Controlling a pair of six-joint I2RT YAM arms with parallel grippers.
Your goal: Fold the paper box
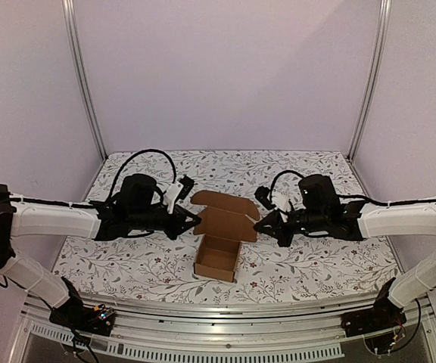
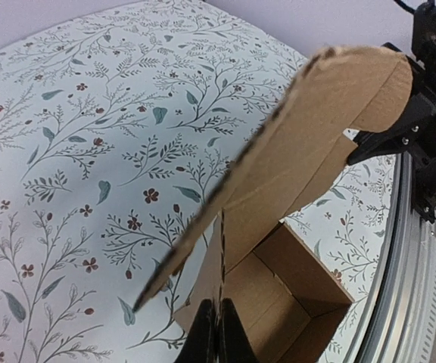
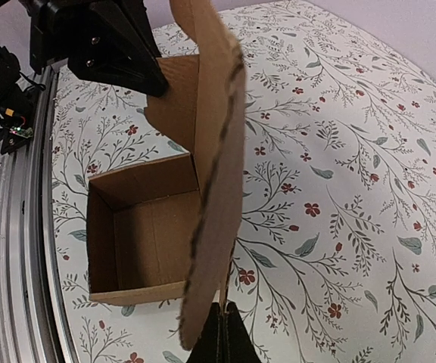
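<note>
Paper box point(image 1: 218, 246), a plain brown die-cut cardboard sheet part-formed into a small mailer: sits at the middle of the white cloth-covered table printed with leaf sprigs point(image 1: 127, 265), between the two arms; open square base tray point(image 1: 216, 261) on the near side, toward the arm bases; hinged lid panel point(image 1: 224, 215) rising from the tray's far wall, not yet down

Left gripper point(image 1: 194, 219): black fingers clenched together, at the lid's left edge; in its wrist view the thin cardboard edge runs down into the fingertips, so I read it as pinching the lid's side flap; contact itself is cropped at the frame bottom

Right gripper point(image 1: 260, 224): fingers likewise pressed tight, at the lid's right edge; its wrist view shows the flap edge-on, dropping straight into the fingertips; judged a pinch too

Key relation: the lid's long axis and its hinge line run left to right, from one gripper to the other; neither arm is nearer, each has one end; the tray opening lies nearer the bases than the lid

Judgement: closing calls for both ends to swing together toward the bases and down; uneven travel could twist the panel or drag the light tray
</note>
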